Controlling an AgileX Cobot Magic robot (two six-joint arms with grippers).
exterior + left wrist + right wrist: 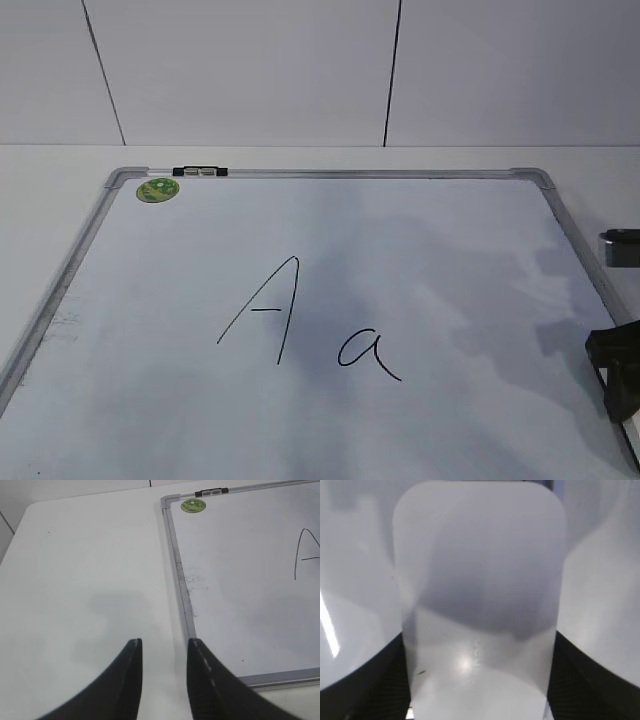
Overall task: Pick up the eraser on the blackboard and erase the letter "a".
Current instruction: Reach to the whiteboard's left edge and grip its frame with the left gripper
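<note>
The white eraser [479, 570] fills the right wrist view, its faint grey lettering facing up. My right gripper [480, 635] is shut on the eraser, one black finger pressed against each long side. In the exterior view this gripper [614, 372] is a dark shape at the right edge of the blackboard [450, 250], and the eraser itself does not show there. The letter "a" [368, 355] sits in the lower middle of the board, left of that gripper. My left gripper [165, 641] is open and empty above the table, just left of the blackboard's frame [181, 580].
A capital "A" [265, 310] is drawn left of the small letter. A round green sticker [158, 189] and a black clip [200, 172] mark the board's far left corner. My right gripper is at the board's right edge. White table [75, 570] surrounds the board.
</note>
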